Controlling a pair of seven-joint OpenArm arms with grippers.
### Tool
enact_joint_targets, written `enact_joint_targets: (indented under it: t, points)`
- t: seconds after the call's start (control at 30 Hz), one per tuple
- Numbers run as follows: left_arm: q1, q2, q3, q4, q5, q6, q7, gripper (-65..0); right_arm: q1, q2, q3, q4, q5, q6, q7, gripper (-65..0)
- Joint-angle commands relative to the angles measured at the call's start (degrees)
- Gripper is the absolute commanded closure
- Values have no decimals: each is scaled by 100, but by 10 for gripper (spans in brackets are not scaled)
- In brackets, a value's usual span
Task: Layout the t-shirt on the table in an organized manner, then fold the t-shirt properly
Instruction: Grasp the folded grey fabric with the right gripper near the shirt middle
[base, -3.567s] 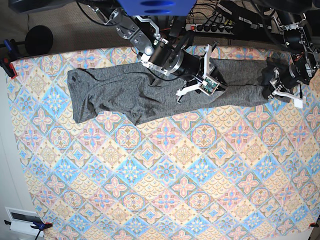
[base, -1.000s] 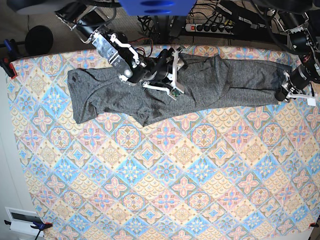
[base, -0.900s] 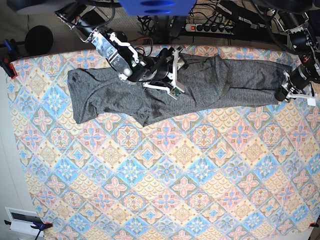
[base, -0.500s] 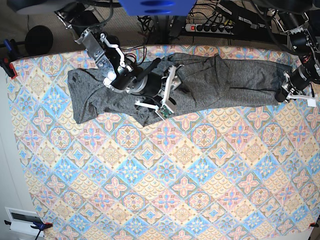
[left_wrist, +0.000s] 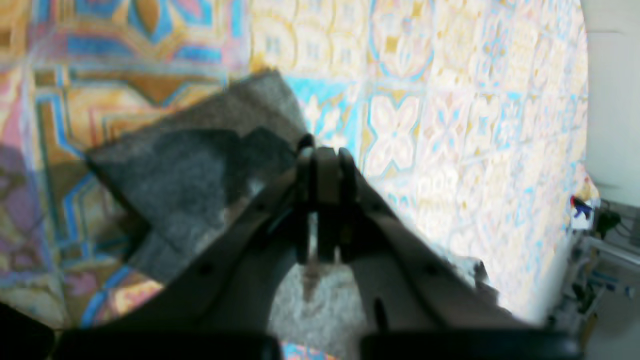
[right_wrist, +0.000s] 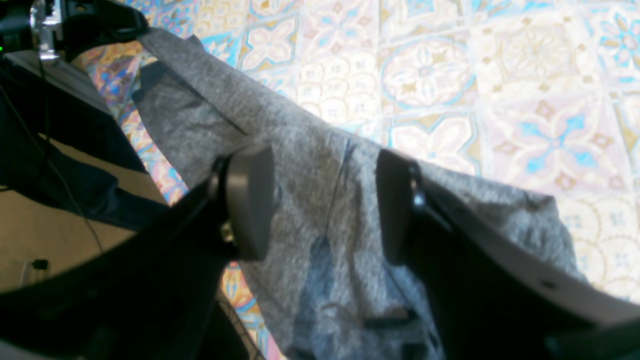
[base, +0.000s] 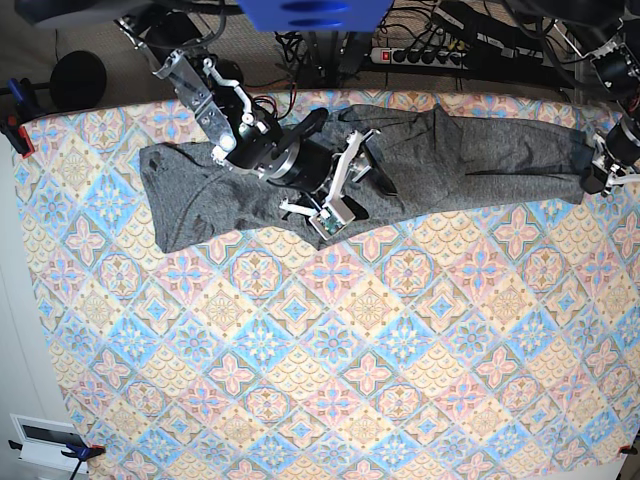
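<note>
Since the earlier frames the t-shirt (base: 440, 165) has been drawn out longer toward the table's (base: 330, 400) right edge, and the right gripper (base: 338, 185) has moved a little lower over the shirt's middle. The dark-grey garment lies stretched in a band along the table's far side, its near hem ragged and angled. The left gripper (base: 612, 170) has its jaws clenched on the sleeve end at the right edge. The right gripper's jaws stand released, spread above the fabric (right_wrist: 325, 210). The patterned cloth in front of the shirt lies wide and free.
</note>
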Motion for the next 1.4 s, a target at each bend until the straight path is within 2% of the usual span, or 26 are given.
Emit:
enact_joint_targets:
  t: [0.0,1.03,1.17,1.37]
  points:
    - [-26,-141,-122,78,-89,-33,2,0,91,-28,28,70,30,41,165,-314]
    - [-105,-123,-122,69,-37,2,55,-4,56,-37,28,8,30,41,165,-313]
    - [-96,-123,-122,69,-37,2,55,-118,56,-37,28,8,30,41,165,-313]
    - [-70,-105,-122,69,-37,2,55,-224,56,-37,28,8,30,41,165,-313]
